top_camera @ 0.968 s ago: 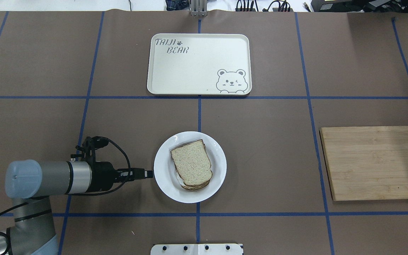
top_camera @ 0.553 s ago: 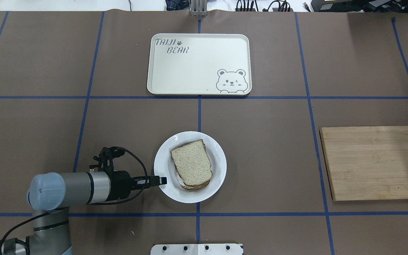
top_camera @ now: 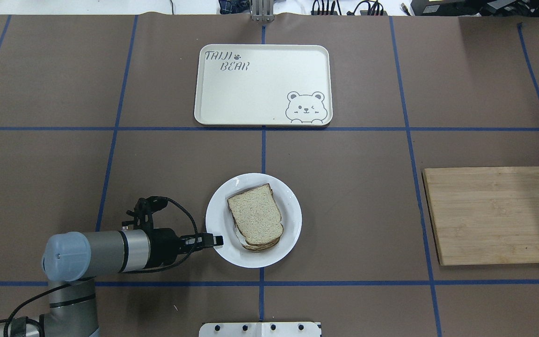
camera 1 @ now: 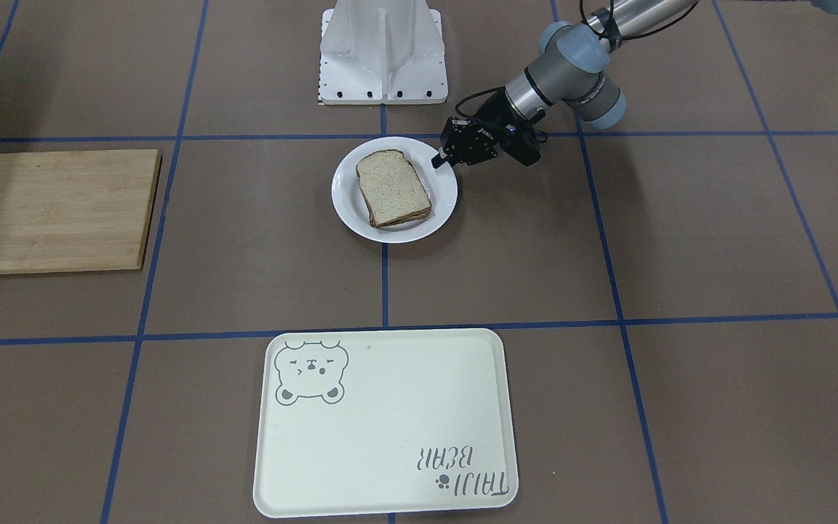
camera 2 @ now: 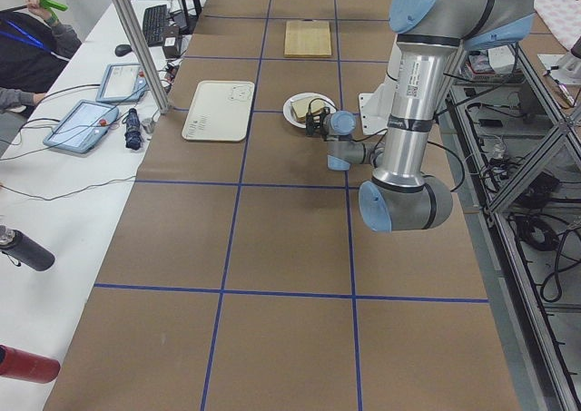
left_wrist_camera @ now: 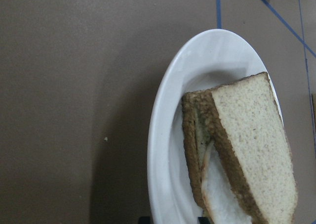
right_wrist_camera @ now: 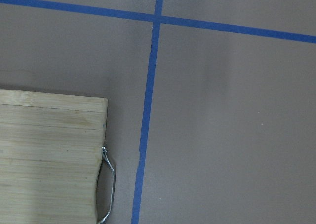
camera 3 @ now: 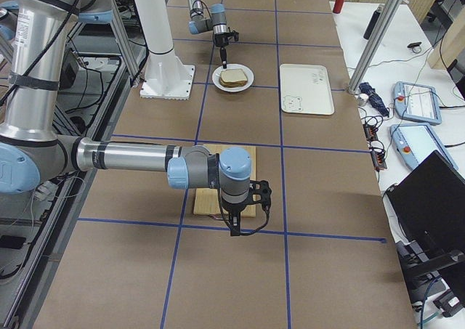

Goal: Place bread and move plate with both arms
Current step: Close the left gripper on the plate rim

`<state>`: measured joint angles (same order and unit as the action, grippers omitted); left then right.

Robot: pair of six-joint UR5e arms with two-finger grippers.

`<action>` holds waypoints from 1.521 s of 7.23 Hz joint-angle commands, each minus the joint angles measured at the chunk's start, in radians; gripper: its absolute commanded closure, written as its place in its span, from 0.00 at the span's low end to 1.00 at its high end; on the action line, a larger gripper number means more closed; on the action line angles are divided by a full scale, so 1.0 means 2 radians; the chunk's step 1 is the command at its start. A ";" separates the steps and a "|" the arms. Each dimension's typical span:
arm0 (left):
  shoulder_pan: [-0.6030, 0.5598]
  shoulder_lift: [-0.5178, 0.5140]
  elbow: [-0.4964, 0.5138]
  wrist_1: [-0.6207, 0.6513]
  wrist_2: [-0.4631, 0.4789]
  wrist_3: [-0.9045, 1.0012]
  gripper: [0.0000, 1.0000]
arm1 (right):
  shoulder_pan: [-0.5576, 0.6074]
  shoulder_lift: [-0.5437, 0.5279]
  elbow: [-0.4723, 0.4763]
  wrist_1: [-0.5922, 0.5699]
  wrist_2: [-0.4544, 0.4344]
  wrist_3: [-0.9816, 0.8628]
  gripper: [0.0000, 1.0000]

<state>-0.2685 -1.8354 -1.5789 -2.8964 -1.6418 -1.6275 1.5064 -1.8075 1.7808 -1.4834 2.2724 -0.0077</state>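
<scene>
Left gripper (top_camera: 214,240) sat on the plate (top_camera: 290,234) rim at 8 o'clock in the overhead view. In the left wrist view, fingertips barely showed on either side of the rim, still closing. Plate was on the surface (top_camera: 344,187) near centre, with the bread (top_camera: 255,216) lying on top of another slice on it. Tray (top_camera: 251,93) at 12 o'clock from the plate, cutting board (top_camera: 494,215) at 3 o'clock. Right gripper (camera 3: 245,216) hung over the board's edge; cannot tell if its fingers were apart or together.

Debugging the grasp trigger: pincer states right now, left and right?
Left pincer: at the plate rim; partly open and closing.
Right pincer: cannot be told, seen only from afar.
</scene>
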 commanded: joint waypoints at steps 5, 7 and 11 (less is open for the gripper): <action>0.001 -0.002 0.003 -0.035 -0.001 -0.079 1.00 | 0.000 0.002 -0.001 0.000 0.000 0.000 0.00; 0.000 -0.009 -0.015 -0.037 0.000 -0.140 1.00 | 0.000 0.003 -0.004 0.000 -0.001 -0.001 0.00; -0.008 -0.045 -0.034 -0.035 0.053 -0.206 1.00 | 0.000 0.003 -0.006 0.000 -0.003 -0.001 0.00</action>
<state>-0.2827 -1.8900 -1.6442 -2.9691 -1.5952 -2.0094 1.5064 -1.8012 1.7704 -1.4834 2.2685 -0.0092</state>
